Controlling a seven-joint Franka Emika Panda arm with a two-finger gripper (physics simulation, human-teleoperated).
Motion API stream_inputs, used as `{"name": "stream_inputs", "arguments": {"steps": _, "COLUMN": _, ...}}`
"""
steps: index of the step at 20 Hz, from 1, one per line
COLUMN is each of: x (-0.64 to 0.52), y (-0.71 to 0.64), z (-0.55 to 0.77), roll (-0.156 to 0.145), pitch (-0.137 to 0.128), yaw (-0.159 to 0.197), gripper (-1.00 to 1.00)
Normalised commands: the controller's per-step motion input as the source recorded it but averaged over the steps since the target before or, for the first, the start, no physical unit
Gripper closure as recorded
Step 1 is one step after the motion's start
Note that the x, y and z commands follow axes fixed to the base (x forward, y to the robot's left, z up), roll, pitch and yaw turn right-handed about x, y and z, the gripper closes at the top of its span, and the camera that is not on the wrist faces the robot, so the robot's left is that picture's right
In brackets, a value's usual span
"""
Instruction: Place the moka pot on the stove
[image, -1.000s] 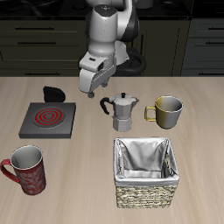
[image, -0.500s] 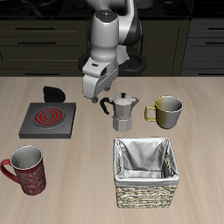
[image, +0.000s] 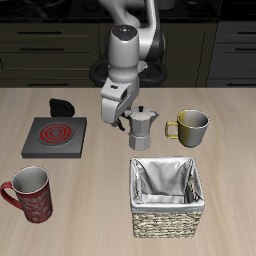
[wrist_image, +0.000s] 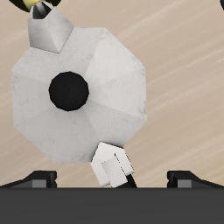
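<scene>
1. Small faceted silver metal moka pot (image: 144, 129) with black lid knob: upright mid-counter, between the stove and the mug.
2. Flat square dark grey stove (image: 54, 138) with red spiral coil: toward one side edge of the wooden counter (image: 230, 170), bare.
3. Two-finger gripper (image: 113, 111): hangs beside the pot's handle; the wrist view looks straight down on the lid (wrist_image: 79, 92). The fingers are spread.
4. Metallic olive-handled mug (image: 189, 127), woven basket (image: 166, 196), red mug (image: 30, 193).
</scene>
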Motion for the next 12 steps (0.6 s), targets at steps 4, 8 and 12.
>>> {"name": "stream_inputs", "arguments": {"steps": 4, "x": -0.05, "y": 0.11, "z": -0.26, "roll": 0.044, "pitch": 0.052, "yaw": 0.028, "gripper": 1.0}}
{"name": "stream_inputs", "arguments": {"steps": 8, "x": -0.01, "y": -0.08, "z": -0.02, "roll": 0.001, "pitch": 0.008, "yaw": 0.006, "gripper": 1.0}}
{"name": "stream_inputs", "arguments": {"steps": 12, "x": -0.03, "y": -0.1, "z": 0.1, "roll": -0.008, "pitch": -0.009, "yaw": -0.023, "gripper": 1.0}}
